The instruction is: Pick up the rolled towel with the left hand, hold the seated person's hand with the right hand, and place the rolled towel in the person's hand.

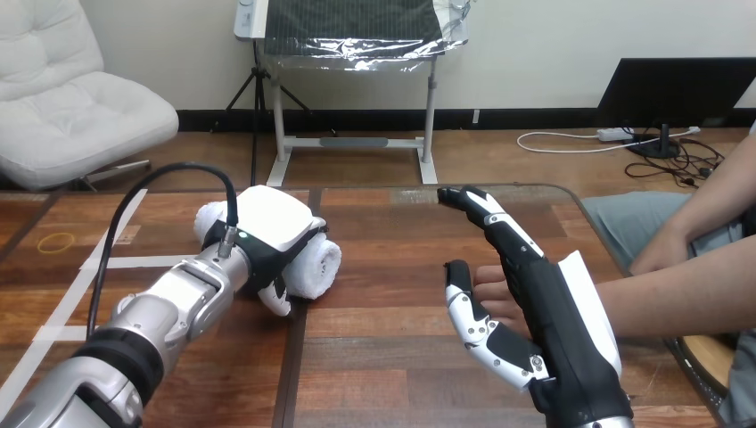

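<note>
A white rolled towel (319,266) lies on the wooden table (383,357), left of centre. My left hand (267,221) rests on top of it, its white shell covering the roll and its fingers reaching over the far side, with the thumb down on the near side. My right hand (553,312) stands on edge at the right, open, with straight fingers pointing away and the thumb spread to the left. The person's hand (490,283) lies on the table against my right palm, between thumb and fingers; most of it is hidden behind my hand. Their forearm (677,299) comes in from the right edge.
White tape lines (107,267) and a yellow rubber band (61,241) mark the table's left part. The person's other hand (658,254) rests off the table's rounded right corner. Bare wood lies between my two hands.
</note>
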{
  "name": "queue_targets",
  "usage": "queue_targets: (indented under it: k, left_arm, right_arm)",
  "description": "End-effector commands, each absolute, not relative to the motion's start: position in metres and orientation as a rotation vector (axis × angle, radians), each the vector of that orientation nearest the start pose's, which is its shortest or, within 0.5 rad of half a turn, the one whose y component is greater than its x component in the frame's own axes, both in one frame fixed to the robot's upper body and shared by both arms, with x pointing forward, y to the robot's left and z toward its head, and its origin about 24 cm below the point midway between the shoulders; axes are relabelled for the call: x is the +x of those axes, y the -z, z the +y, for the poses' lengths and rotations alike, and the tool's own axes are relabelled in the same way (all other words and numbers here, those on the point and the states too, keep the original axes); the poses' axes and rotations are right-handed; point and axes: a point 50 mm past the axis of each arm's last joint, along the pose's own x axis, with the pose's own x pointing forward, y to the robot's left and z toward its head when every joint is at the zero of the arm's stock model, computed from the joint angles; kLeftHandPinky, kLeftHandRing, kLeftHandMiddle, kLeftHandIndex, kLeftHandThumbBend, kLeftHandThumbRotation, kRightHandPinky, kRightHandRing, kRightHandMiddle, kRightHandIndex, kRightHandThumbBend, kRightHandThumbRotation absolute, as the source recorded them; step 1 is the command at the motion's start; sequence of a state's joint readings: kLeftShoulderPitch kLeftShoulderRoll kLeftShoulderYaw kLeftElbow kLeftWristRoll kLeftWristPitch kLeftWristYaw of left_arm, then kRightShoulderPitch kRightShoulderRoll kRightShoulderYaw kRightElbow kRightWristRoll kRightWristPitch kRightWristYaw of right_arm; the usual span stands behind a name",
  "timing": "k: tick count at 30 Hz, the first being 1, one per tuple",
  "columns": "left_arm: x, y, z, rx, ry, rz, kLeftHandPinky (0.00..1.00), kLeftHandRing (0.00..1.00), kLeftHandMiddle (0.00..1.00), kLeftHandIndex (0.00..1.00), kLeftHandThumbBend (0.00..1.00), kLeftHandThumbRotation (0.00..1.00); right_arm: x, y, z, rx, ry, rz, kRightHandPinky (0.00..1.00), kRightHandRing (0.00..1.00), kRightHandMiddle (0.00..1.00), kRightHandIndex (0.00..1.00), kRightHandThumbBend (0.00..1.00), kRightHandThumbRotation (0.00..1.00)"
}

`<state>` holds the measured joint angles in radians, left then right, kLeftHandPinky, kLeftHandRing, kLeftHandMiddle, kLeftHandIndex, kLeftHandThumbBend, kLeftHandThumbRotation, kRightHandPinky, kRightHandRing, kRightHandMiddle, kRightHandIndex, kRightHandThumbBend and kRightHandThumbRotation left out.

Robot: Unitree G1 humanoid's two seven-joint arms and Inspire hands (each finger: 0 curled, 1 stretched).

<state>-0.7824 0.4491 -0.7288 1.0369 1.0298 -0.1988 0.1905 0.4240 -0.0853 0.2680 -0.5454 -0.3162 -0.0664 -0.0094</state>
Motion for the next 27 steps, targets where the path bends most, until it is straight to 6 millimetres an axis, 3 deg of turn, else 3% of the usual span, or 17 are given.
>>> queue_targets:
  k: [1,13,27]
  left_arm:
    - [0.361,-0.036,0.164,1.869,0.473,-0.174,0.86,0.87,0.88,0.88,0.84,0.26]
    - [0.358,-0.028,0.162,1.876,0.384,-0.231,0.79,0.83,0.85,0.84,0.78,0.18]
    - [0.354,-0.02,0.162,1.916,0.345,-0.272,0.97,0.98,0.98,0.96,0.75,0.2]
  right_arm:
    - [0.168,-0.106,-0.119,-0.294,-0.126,-0.301,0.98,0.95,0.95,0.85,0.0,0.0]
    - [0.168,-0.106,-0.12,-0.306,-0.127,-0.302,0.96,0.93,0.94,0.84,0.01,0.0]
    - [0.166,-0.108,-0.122,-0.307,-0.12,-0.297,0.96,0.93,0.94,0.84,0.02,0.0]
